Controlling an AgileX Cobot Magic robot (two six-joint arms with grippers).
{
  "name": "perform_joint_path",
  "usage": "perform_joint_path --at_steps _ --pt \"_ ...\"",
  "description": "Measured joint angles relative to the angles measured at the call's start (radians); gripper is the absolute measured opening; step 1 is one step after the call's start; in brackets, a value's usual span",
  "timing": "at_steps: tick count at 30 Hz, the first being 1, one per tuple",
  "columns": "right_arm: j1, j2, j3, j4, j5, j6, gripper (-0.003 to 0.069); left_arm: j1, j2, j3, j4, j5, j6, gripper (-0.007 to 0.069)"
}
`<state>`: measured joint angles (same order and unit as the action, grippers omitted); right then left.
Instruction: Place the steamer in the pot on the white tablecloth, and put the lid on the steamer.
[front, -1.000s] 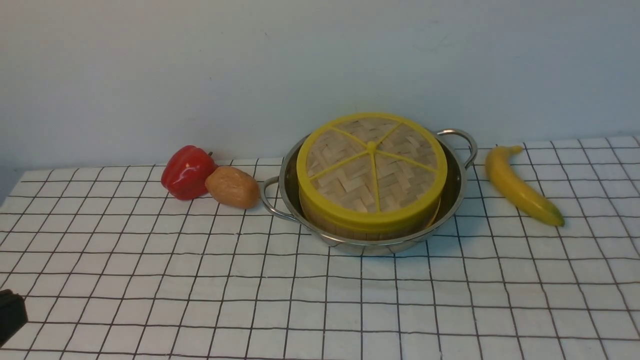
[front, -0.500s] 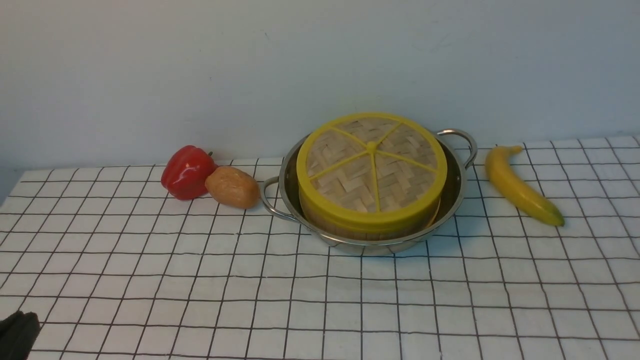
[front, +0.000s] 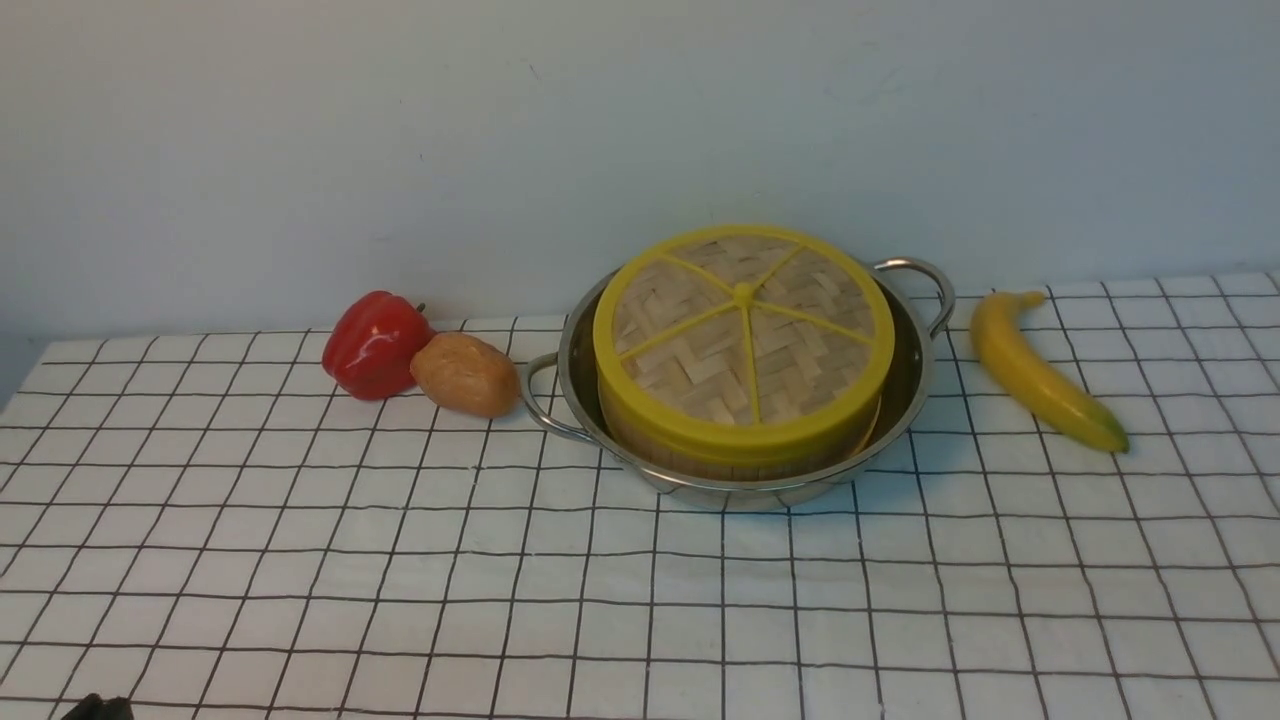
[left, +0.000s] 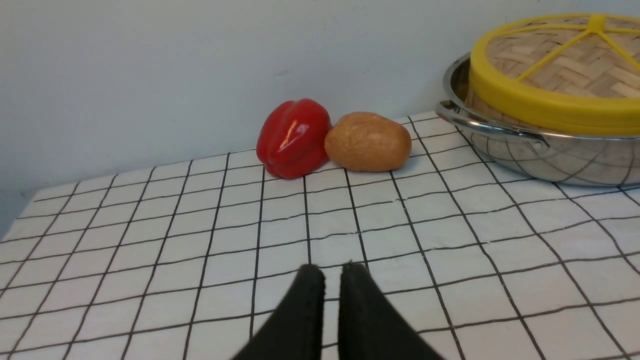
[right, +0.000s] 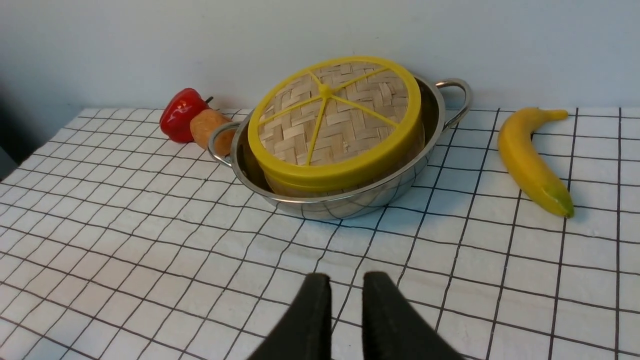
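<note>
Shiny steel pot (front: 905, 385); matt woven-bamboo lid (front: 742, 335) with smooth yellow rim; white gridded cloth (front: 640, 590); glossy red pepper (front: 373, 345)

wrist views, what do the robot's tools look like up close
Both look alike: the left tool and right tool each show two plain matte black fingers, broad at the base and tapering to rounded tips. No cables, markings or labels show. The arms themselves are out of frame.

No text, label, brand, number or sign can be read in any view. The only marking is the thin black grid printed on the white tablecloth (front: 640, 600), and it carries no letters or figures.
</note>
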<state>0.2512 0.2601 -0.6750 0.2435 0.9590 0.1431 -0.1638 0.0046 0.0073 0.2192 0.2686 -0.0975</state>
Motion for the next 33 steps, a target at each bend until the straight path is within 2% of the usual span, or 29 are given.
perform_joint_path --at_steps 18,22,23,28,29,33 --pt "0.0 0.0 0.001 -0.006 -0.002 -0.019 0.0161 0.0 0.0 0.0 0.0 -0.003 -0.001 0.0069" --pt "-0.034 -0.022 0.045 -0.063 -0.088 -0.123 0.017 0.0 0.0 0.0 0.0 -0.004 -0.001 0.0075" --pt "-0.075 -0.05 0.106 -0.097 -0.164 -0.169 0.0174 0.0 0.0 0.0 0.0 -0.004 -0.001 0.0077" --pt "-0.149 -0.124 0.256 -0.126 -0.358 -0.217 0.0183 0.0 0.0 0.0 0.0 -0.004 -0.001 0.0085" --pt "-0.172 -0.153 0.325 -0.129 -0.455 -0.222 0.0188 0.0 0.0 0.0 0.0 -0.004 -0.001 0.0085" --pt "-0.193 -0.183 0.459 -0.14 -0.585 -0.226 0.02 0.0 0.0 0.0 0.0 -0.004 -0.001 0.0092"
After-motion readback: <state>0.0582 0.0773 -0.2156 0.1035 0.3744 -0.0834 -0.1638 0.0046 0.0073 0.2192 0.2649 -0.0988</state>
